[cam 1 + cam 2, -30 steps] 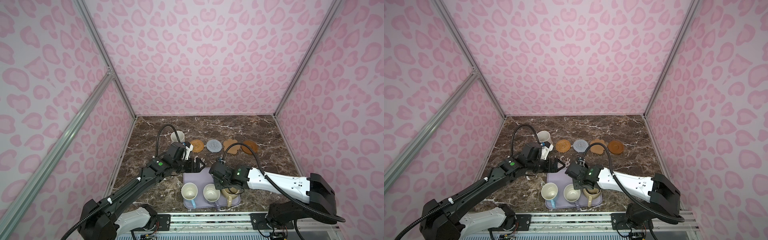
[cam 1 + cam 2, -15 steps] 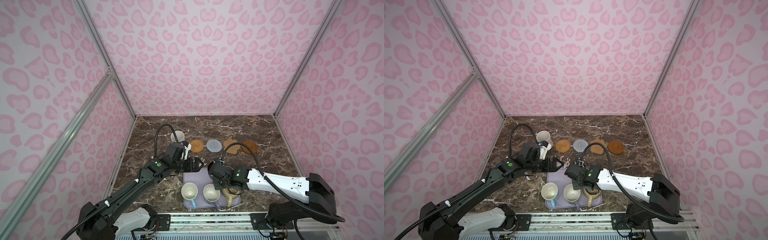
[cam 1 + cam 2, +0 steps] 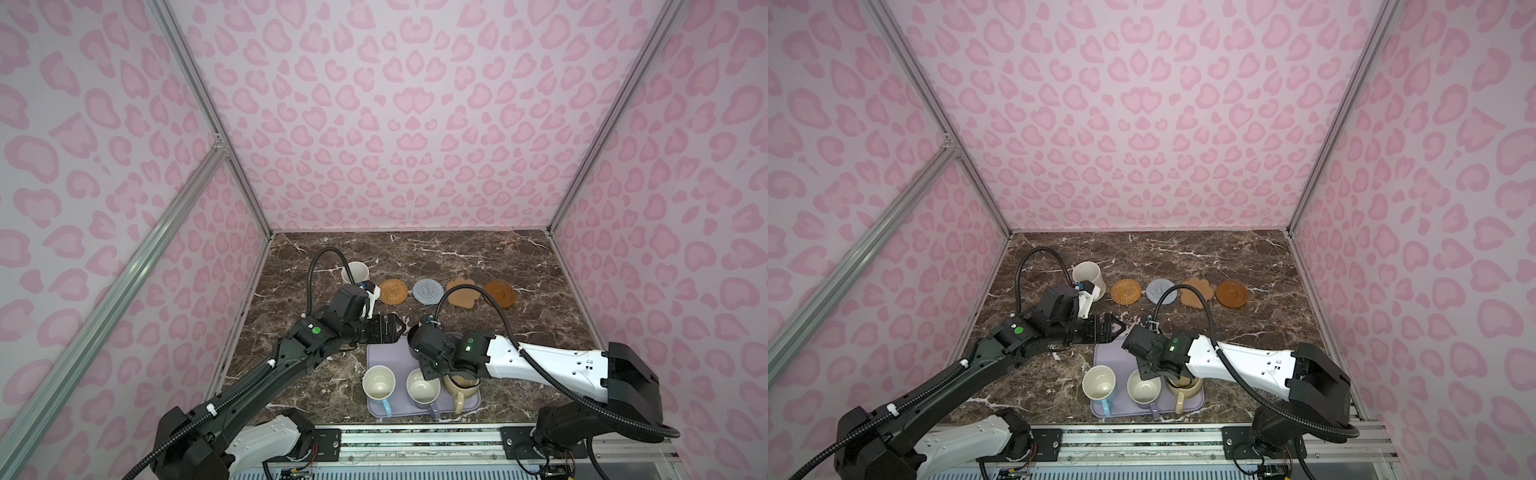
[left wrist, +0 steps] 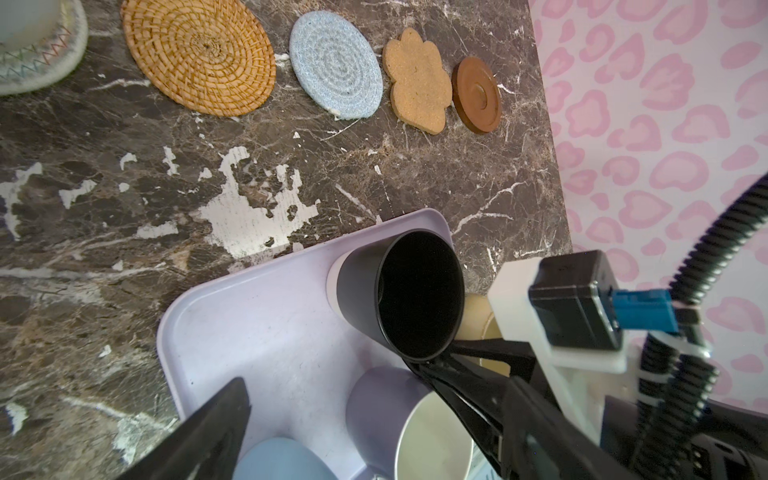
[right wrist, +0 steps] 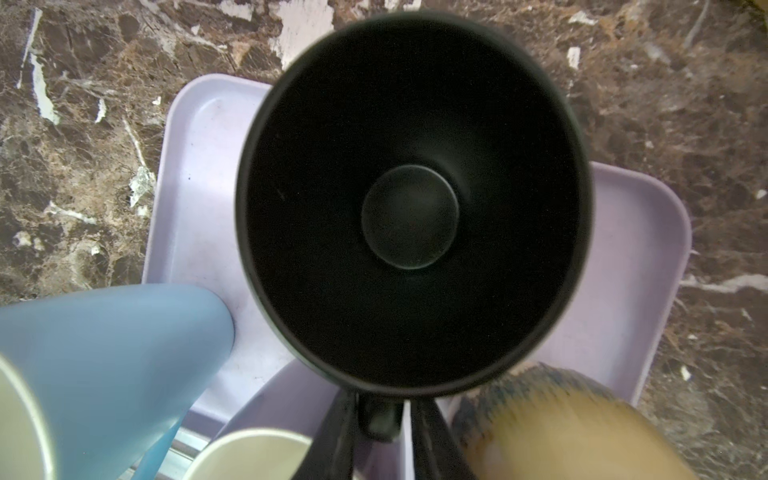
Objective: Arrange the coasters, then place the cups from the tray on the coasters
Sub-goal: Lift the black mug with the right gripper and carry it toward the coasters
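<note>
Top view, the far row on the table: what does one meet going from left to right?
white cup, orange rattan coaster, grey-blue coaster, tan flower-shaped coaster, brown round coaster

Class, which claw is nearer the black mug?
Right. The right claw straddles the handle of the black mug; the open left claw hangs to the mug's left in both top views, by the tray's far edge, apart.

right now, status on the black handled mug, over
Left gripper open, empty, by flat lavender tray's far edge. Right gripper astride black mug's handle, grip unclear. Lavender-grey mug and beige mug crowd it.
</note>
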Robot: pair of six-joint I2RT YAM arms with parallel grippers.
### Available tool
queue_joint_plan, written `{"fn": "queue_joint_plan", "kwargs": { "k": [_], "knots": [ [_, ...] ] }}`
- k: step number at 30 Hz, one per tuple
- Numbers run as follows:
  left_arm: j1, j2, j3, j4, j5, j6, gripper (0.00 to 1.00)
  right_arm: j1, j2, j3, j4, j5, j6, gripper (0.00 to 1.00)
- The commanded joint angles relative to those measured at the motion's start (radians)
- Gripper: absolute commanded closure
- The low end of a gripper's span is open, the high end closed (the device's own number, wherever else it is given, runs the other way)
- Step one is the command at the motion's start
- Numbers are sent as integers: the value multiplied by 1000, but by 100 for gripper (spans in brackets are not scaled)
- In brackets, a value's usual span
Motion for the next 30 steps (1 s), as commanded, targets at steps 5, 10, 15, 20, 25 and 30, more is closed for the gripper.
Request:
{"fn": "queue_joint_plan", "kwargs": {
  "k": [5,10,15,20,25,30],
  "knots": [
    [1,-3,1,-9,-13,9,3,-2,35,15,-29,46,-2,69],
    [1,-2,-2,-8,-16,9,3,-5,59,32,-31,71,-14,72],
    [2,-8,5,-17,-32,8,3,-4,37,25,-6,89,-32,85],
    [12,-43,4,-7,-80,-28,3,-3,1,50,-36,115,-45,91],
    [36,-82,9,13,-83,-68,3,-4,-9,108,-68,132,-70,98],
    [79,-112,20,32,-58,-92,3,-23,42,204,-109,142,-110,100]
  ]
}}
